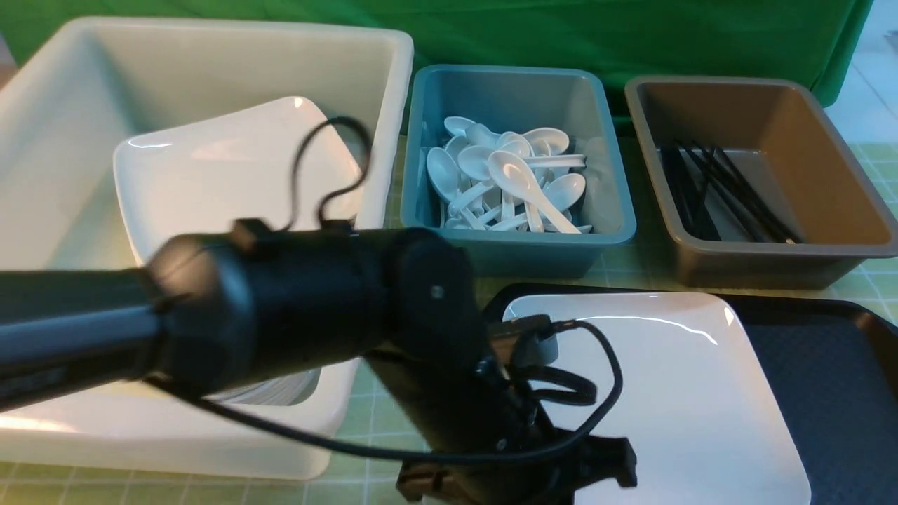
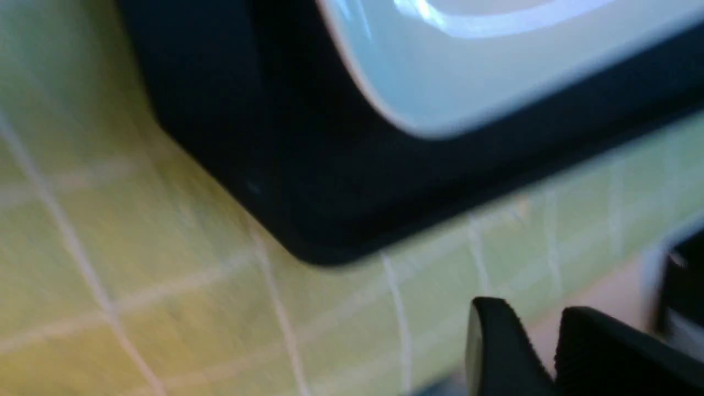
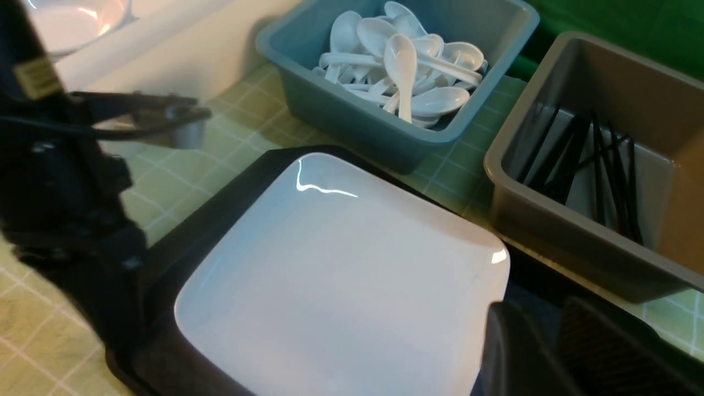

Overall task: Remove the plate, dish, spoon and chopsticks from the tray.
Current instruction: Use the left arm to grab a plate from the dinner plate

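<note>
— Claws first, since they sit nearest to us. What do we have on the left?

— We see the left claw (image 2: 528, 324) hanging over the checked green mat (image 2: 165, 286), just off a rounded corner of the tray (image 2: 308, 181). Its two black tips stand a little apart. Mat shows between them, and they hold nothing.

— And the right claw (image 3: 550, 330)?

— Only a thin dark seam divides its tips, just beside a corner of the plate (image 3: 341, 275). They are slightly parted, and we make out nothing in them.

— Where does the plate lie?

— Flat on the left part of the tray, its glossy white face up. Our left arm (image 1: 280, 308) crosses in front of its near left corner.

— And beyond that?

— Behind the tray we find a teal tub (image 1: 519, 245) heaped with spoons (image 1: 512, 175). To its right is a brown tub (image 1: 828, 256) with chopsticks (image 1: 722, 189) lying along its floor. Left of both sits a big cream tub (image 1: 210, 63), with another white square dish (image 1: 224, 175) leaning inside it. Farthest back hangs a green cloth (image 1: 561, 35).
</note>
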`<state>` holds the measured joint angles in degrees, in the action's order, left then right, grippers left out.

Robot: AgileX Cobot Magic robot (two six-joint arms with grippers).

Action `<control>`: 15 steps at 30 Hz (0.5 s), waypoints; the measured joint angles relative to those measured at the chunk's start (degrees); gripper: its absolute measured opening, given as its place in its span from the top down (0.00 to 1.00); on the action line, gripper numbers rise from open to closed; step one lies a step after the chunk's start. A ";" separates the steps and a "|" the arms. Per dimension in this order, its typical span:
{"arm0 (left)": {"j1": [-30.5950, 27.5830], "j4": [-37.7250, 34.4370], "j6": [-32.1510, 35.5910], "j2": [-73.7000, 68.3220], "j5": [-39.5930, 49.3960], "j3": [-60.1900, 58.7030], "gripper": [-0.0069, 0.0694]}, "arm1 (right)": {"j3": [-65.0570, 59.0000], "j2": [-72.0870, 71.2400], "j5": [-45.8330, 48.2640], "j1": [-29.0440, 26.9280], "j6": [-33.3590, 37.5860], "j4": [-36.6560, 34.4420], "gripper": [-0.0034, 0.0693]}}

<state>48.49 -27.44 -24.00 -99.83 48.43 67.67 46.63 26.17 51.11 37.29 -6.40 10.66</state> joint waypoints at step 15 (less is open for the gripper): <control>0.01 6.80 -5.27 -7.26 -5.62 3.04 0.52 | 0.00 0.00 0.00 0.00 -0.10 0.04 0.77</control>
<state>48.51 -20.64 -29.27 -107.10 42.81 70.71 46.63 26.17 51.11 37.29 -6.50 10.70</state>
